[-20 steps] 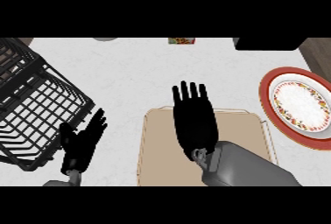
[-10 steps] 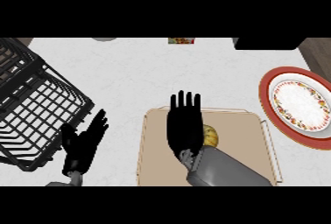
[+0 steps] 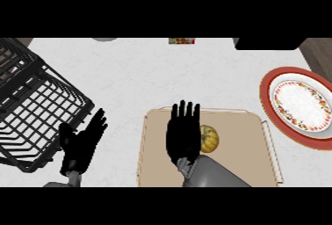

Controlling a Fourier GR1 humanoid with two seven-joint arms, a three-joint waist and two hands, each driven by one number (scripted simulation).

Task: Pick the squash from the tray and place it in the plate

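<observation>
Black left hand (image 3: 81, 147), black right hand (image 3: 184, 134), grey forearms (image 3: 214, 174)

Pale, perhaps marbled counter (image 3: 168, 74)

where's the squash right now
In the head view the squash lies on the beige tray, just right of the open right hand, left of the red-rimmed plate.

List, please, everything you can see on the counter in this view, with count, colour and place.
squash: one, yellow-orange, on the tray, just right of the right hand
tray: one, beige, bottom centre
plate: one, red rim with white patterned centre, right edge
wire basket: one, black, left side
small item: one, multicoloured, top centre, too small to identify
counter: one, pale grey
left hand: one, black, open, lower left beside the basket
right hand: one, black, open, over the tray
</observation>
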